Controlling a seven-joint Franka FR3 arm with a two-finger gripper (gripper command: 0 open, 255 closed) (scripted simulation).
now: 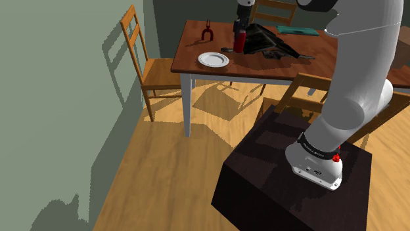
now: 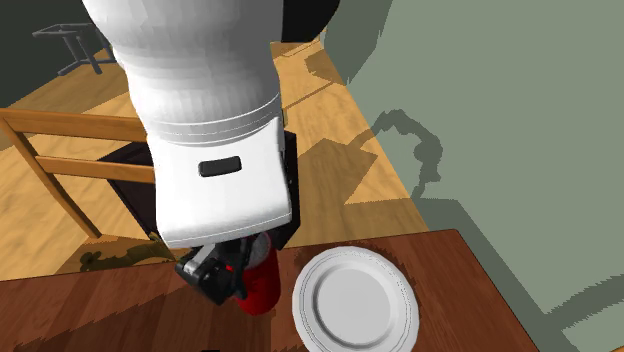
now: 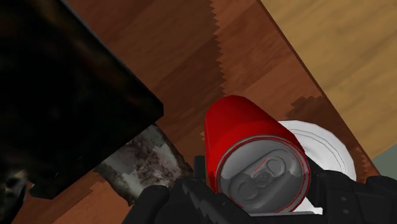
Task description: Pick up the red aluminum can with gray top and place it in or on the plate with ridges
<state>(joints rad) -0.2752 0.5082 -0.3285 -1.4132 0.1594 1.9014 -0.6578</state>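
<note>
My gripper [image 3: 264, 205] is shut on the red can [image 3: 249, 130], with its black fingers [image 3: 181, 200] clasping it just below the grey top [image 3: 264, 178]. In the shoulder view the gripper [image 1: 240, 29] holds the can [image 1: 240, 41] upright over the brown table [image 1: 190, 62]. I cannot tell whether the can touches the tabletop. The white ridged plate [image 1: 213, 60] lies on the table close beside the can, toward the shoulder view's left and nearer the front edge. The second exterior view has the can [image 2: 264, 288] under my gripper [image 2: 222, 277], with the plate [image 2: 355, 300] right next to it.
A black crumpled object [image 1: 271, 41] lies on the table just beyond the can, reaching close to it [image 3: 70, 102]. A dark red forked tool [image 1: 206, 31] and a teal item [image 1: 297, 29] lie further back. Wooden chairs [image 1: 141, 62] stand around the table.
</note>
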